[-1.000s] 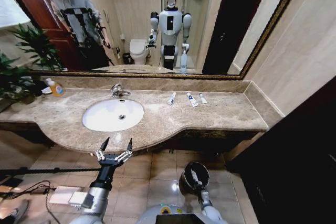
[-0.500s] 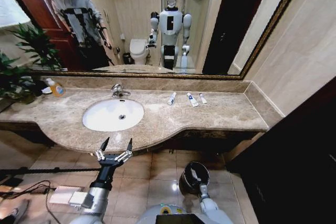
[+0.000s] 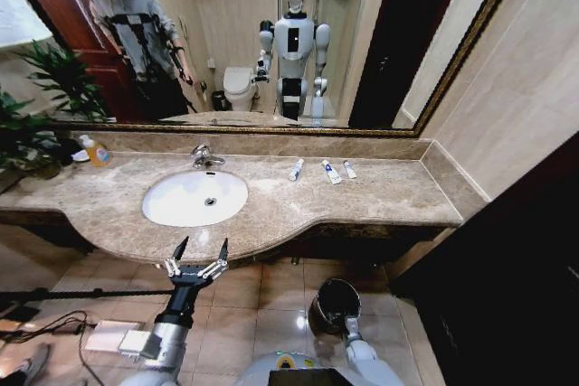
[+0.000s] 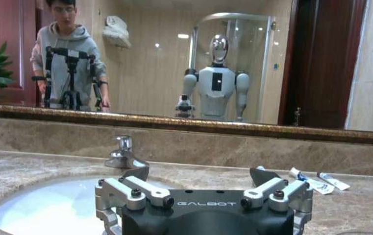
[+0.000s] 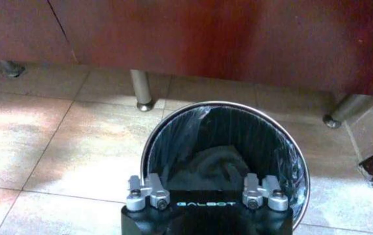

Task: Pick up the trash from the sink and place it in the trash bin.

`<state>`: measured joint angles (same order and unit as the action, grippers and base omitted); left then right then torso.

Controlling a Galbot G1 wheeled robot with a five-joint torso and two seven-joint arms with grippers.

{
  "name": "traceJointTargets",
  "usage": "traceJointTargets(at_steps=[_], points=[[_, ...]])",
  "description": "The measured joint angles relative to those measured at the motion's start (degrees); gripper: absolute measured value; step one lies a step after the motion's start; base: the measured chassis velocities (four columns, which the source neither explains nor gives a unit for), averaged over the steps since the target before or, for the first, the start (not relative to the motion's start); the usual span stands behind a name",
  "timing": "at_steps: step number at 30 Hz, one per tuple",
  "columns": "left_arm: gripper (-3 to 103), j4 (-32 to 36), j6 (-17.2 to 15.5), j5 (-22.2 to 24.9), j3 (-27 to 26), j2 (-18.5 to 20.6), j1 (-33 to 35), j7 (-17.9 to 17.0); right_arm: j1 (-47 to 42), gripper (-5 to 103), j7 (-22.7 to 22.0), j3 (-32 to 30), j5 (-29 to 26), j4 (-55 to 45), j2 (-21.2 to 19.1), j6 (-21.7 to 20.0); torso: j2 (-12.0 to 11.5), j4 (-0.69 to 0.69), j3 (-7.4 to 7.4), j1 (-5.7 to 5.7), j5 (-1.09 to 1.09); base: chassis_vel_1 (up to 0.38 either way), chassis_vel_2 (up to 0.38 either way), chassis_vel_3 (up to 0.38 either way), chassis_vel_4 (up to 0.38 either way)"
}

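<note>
The white oval sink point(image 3: 194, 198) sits in the beige marble counter, its basin bare around the drain. Three small white tubes of trash point(image 3: 296, 170) point(image 3: 331, 172) point(image 3: 349, 170) lie on the counter to the right of the basin; the left wrist view shows them too point(image 4: 306, 178). My left gripper point(image 3: 199, 253) hovers open just in front of the counter edge, below the sink, with nothing between its fingers point(image 4: 137, 172). The black trash bin point(image 3: 333, 305) stands on the floor under the counter. My right gripper point(image 5: 204, 188) hangs right over its open mouth point(image 5: 225, 142).
A chrome faucet point(image 3: 204, 157) stands behind the basin. A yellow-orange soap bottle point(image 3: 94, 151) and a green plant point(image 3: 32, 128) are at the far left. Chrome cabinet legs point(image 5: 140, 90) stand behind the bin. Cables and a white box point(image 3: 104, 336) lie on the tiled floor.
A white piece that showed in the bin's mouth earlier no longer shows. The right arm has shifted slightly beside the bin. The left gripper has not moved.
</note>
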<state>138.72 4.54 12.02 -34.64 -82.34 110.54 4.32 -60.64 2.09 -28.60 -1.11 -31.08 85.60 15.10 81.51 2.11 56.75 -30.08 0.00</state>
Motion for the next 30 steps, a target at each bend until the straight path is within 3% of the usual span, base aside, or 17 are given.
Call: traceJointTargets(at_steps=[7,10,17,24,30], points=[[100,0.0,0.0,0.0,0.0,0.0,0.0,0.0,-0.6,83,0.0,0.0,-0.1,-0.5,0.0,0.3,0.0,0.0,0.0,0.0,0.0,0.0,0.0,0.0,0.0],[100,0.0,0.0,0.0,0.0,0.0,0.0,0.0,-1.3,98,-1.0,0.0,0.4,-1.6,-0.1,0.4,0.0,0.0,0.0,0.0,0.0,0.0,0.0,0.0,0.0],[100,0.0,0.0,0.0,0.0,0.0,0.0,0.0,-2.8,100,-2.0,-0.1,0.9,-3.9,-0.3,1.3,0.0,0.0,0.0,0.0,0.0,0.0,0.0,0.0,0.0],[100,0.0,0.0,0.0,0.0,0.0,0.0,0.0,-5.3,100,-5.2,-0.1,1.8,-7.4,0.0,5.1,0.0,0.0,0.0,0.0,0.01,0.0,0.0,0.0,0.0],[100,0.0,0.0,0.0,0.0,0.0,0.0,0.0,-13.4,100,-6.5,-0.3,2.3,-19.5,-0.4,4.8,0.0,0.0,0.0,0.0,0.02,0.0,0.0,0.0,0.0]])
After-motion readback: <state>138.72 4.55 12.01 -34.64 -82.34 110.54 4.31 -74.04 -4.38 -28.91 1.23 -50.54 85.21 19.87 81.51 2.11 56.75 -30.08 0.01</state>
